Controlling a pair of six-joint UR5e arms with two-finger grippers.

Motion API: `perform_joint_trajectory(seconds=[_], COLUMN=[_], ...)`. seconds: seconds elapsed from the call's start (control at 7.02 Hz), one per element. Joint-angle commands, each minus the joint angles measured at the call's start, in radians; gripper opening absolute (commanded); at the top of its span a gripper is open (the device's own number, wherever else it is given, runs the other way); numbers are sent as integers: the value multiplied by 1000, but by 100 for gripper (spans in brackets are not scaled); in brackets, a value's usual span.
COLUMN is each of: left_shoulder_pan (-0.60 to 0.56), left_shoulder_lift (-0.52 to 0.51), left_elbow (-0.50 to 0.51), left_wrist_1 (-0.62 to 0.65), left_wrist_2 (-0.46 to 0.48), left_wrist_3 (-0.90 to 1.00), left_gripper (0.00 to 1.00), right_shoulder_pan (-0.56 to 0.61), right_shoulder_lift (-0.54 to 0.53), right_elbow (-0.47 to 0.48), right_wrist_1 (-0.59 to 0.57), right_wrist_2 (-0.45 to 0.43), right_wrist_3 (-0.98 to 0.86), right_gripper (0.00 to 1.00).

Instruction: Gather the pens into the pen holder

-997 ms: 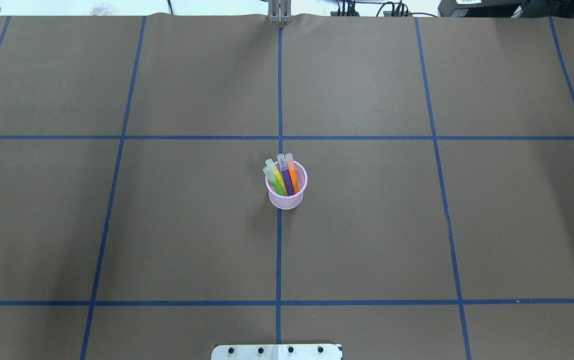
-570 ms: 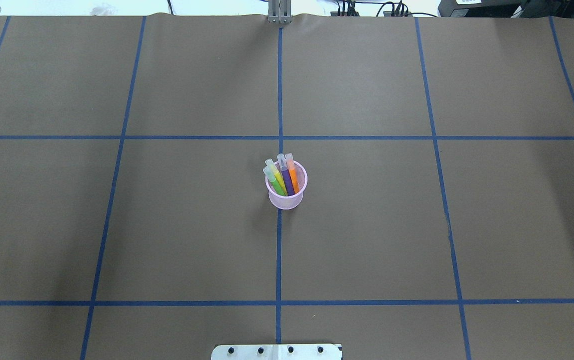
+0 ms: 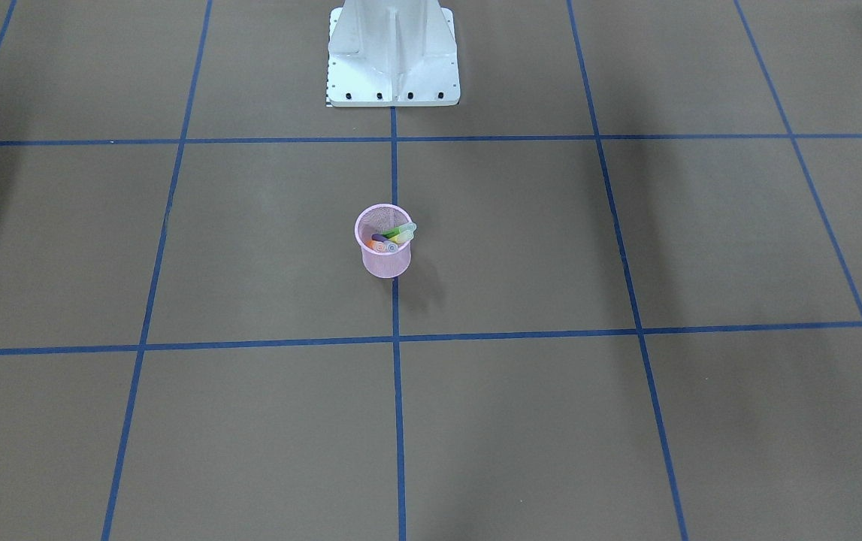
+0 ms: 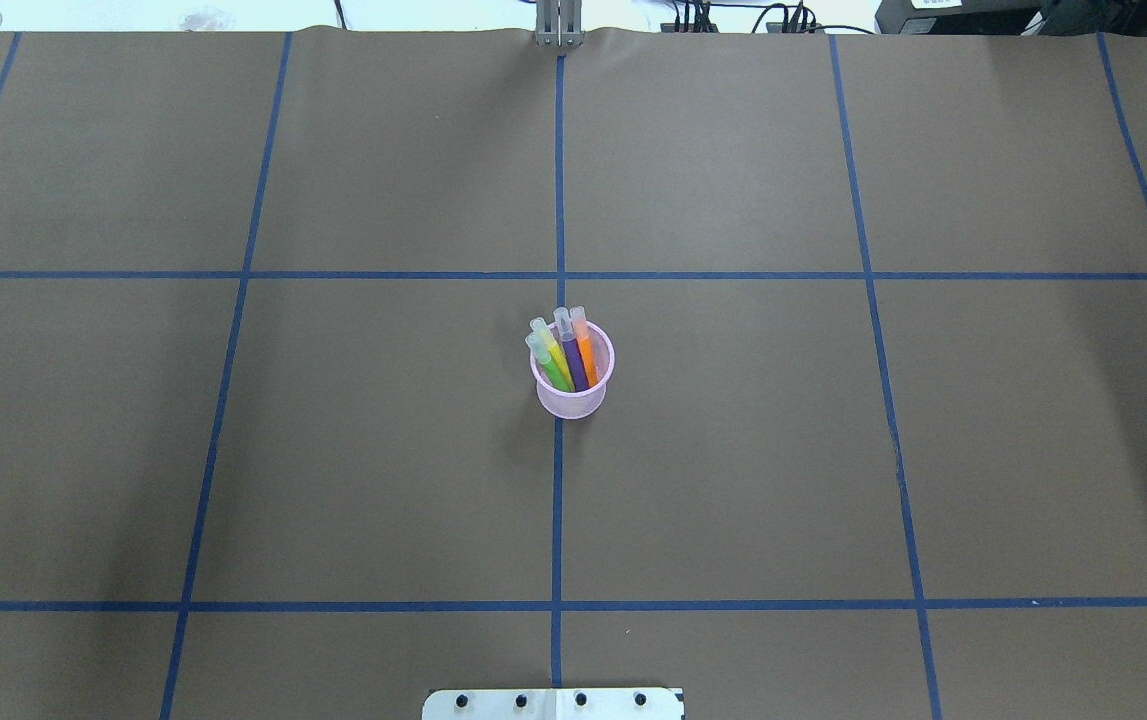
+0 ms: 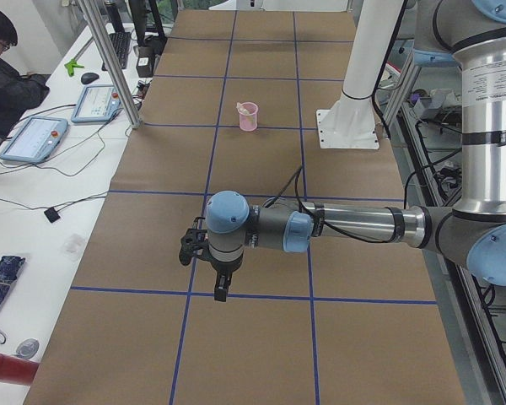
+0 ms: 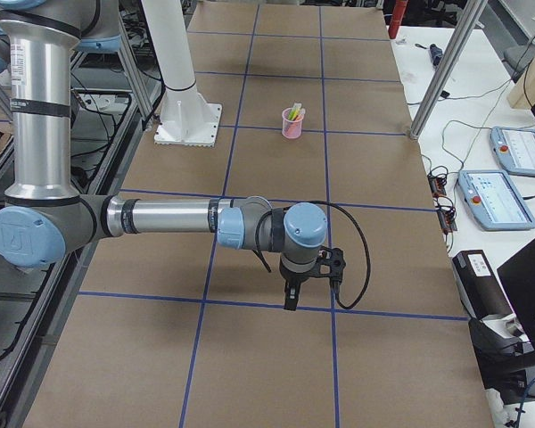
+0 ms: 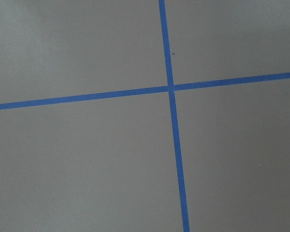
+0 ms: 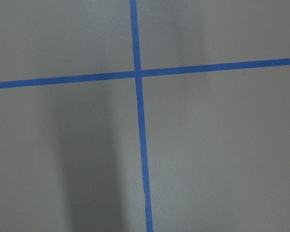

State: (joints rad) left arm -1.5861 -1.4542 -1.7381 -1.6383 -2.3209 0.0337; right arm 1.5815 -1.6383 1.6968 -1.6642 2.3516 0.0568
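Nothing left to collect — a settled scene

Nearest, the left hand and right hand hang over the desk, wide or narrow I cannot tell. Well beyond both, the pen holder stands upright with the pens inside — nothing has shifted in the last second, so collecting looks finished.

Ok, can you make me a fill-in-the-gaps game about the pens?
The pen holder has ____ pens inside. The purple pen stands between the yellow pen and the ____ one. The pen holder sits on a ____ tape line.
Missing words: four, orange, blue.
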Motion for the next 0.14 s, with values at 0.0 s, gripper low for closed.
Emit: perform_joint_trajectory(seconds=[0.0], left_shoulder_pan=[0], left_shoulder_lift=[0], left_elbow=[0], left_wrist_1=[0], left_wrist_2=[0], left_wrist_3=[0], left_gripper=[100], right_shoulder_pan=[0], right_shoulder_lift=[0], right_elbow=[0], right_wrist_1=[0], right_wrist_2=[0], right_wrist_3=[0], right_gripper=[99])
